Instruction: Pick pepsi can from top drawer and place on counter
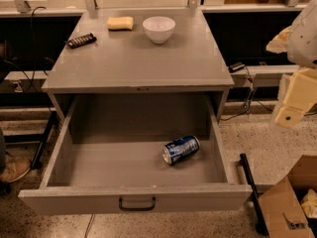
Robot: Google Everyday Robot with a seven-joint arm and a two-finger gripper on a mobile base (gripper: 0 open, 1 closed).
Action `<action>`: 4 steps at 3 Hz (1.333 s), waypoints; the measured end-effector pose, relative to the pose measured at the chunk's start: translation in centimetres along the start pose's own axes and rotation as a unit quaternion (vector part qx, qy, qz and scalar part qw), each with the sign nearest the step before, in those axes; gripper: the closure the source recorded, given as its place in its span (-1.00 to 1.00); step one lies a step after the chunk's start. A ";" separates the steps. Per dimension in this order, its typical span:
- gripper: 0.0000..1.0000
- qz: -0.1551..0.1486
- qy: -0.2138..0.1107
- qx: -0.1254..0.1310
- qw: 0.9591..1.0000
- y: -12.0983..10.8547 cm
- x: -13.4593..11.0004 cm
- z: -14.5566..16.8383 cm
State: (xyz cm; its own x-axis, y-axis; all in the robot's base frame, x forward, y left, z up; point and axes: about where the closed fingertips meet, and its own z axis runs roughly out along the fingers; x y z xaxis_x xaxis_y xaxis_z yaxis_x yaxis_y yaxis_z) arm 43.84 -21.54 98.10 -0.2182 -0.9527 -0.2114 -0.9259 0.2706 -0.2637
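Note:
The pepsi can [181, 149] lies on its side in the open top drawer [133, 198], right of centre, with its silver end facing front-left. The drawer is pulled fully out, and its dark pull handle [137, 205] is at the front centre. The grey counter [138, 58] sits above the drawer. My gripper [290, 114] is a cream-coloured part at the right edge of the view. It hangs outside the cabinet, above the floor, to the right of the drawer and higher than the can. It holds nothing that I can see.
On the counter's back part stand a white bowl [159, 29], a yellow sponge [121, 23] and a dark flat packet [81, 40]. A cardboard box [290, 202] and a black bar [251, 190] are on the floor at the right. A shoe [12, 170] is at the left.

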 end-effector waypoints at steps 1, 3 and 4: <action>-1.00 0.000 0.000 0.000 1.000 0.0 0.0 0.0; -1.00 -0.068 -0.063 -0.062 0.994 2.2 -5.6 8.6; -1.00 -0.086 -0.084 -0.097 0.988 3.8 -7.8 12.0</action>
State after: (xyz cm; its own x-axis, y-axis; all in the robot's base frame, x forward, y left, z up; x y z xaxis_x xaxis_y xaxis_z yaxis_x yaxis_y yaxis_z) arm 45.77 -11.46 87.44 -0.0138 -0.9414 -0.3371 -0.9899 0.0603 -0.1279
